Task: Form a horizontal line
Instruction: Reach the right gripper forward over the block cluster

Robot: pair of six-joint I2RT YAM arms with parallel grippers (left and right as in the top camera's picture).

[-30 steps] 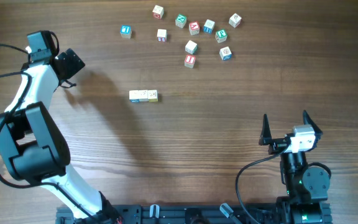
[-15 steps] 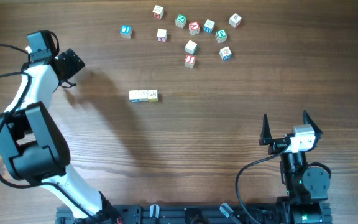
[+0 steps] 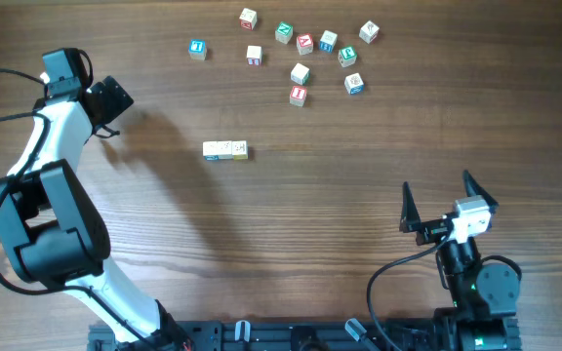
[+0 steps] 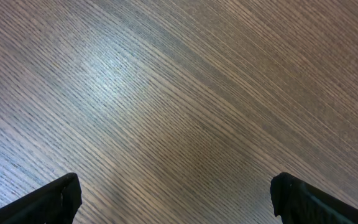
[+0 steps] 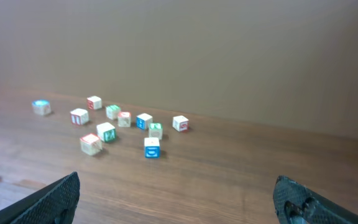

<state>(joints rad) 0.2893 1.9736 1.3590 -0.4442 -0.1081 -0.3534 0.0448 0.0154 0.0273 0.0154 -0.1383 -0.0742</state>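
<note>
**Item 1. Right gripper** (image 3: 437, 185), lower right of the overhead frame. The jaws are spread wide with nothing between them, well apart from every cube.
Step in hand, as judged: fetching one of the loose cubes (image 3: 300, 73) to lengthen the row.
- Approach from above and close squarely on two opposite flat faces, not on corners.
- Lift clear before travelling.
- Set the cube down flush against a row end, on the same axis.
- Let go without nudging the cubes already placed.

**Item 2. Horizontal line** (image 3: 225, 149), centre-left of the overhead frame, on the bare wood table (image 3: 359, 244). It is a short row of pale cubes, apparently three, set side by side and touching.
- Its long axis runs left to right across the frame, parallel to the bottom edge.
- Its ends face the left and right margins.
- The right wrist view catches only a pale end at its lower left corner.

**Item 3. Left gripper** (image 4: 176, 199), upper left of the overhead frame. The jaws are fully apart and empty over bare wood, with no cube in its wrist view.

**Item 4. Loose cubes**, upper centre of the overhead frame. There are eleven singles, scattered, and none touches the row.
- The red-lettered cube (image 3: 298, 95) lies nearest the row's right end.
- It is judged the easiest next pick.
</note>
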